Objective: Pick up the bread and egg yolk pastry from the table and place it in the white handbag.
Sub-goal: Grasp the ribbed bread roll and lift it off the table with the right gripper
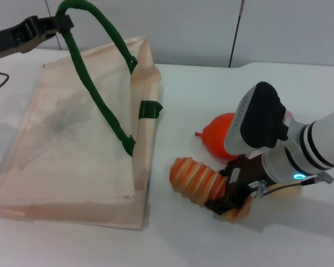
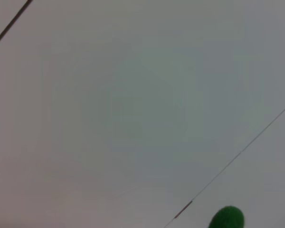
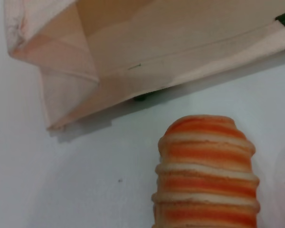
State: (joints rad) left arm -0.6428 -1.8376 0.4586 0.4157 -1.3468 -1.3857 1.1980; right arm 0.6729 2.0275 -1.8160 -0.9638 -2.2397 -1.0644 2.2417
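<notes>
The bread (image 1: pixel 196 178), ridged with orange and cream stripes, lies on the table right of the white handbag (image 1: pixel 72 144). My right gripper (image 1: pixel 225 192) straddles the bread's right end, its fingers pressed on both sides. The bread fills the lower part of the right wrist view (image 3: pixel 206 175), with the handbag's corner (image 3: pixel 133 52) beyond it. My left gripper (image 1: pixel 63 23) is at the far left and holds one green rope handle (image 1: pixel 94 83) up, which keeps the bag's mouth raised. A bit of that handle shows in the left wrist view (image 2: pixel 226 218). The egg yolk pastry is partly hidden.
A smooth orange pear-shaped fruit (image 1: pixel 216 135) lies just behind the bread, partly covered by my right arm. A bit of pink shows behind the arm (image 1: pixel 290 116). The handbag's small green tab (image 1: pixel 150 109) faces the fruit. The white table (image 1: pixel 183 239) extends in front.
</notes>
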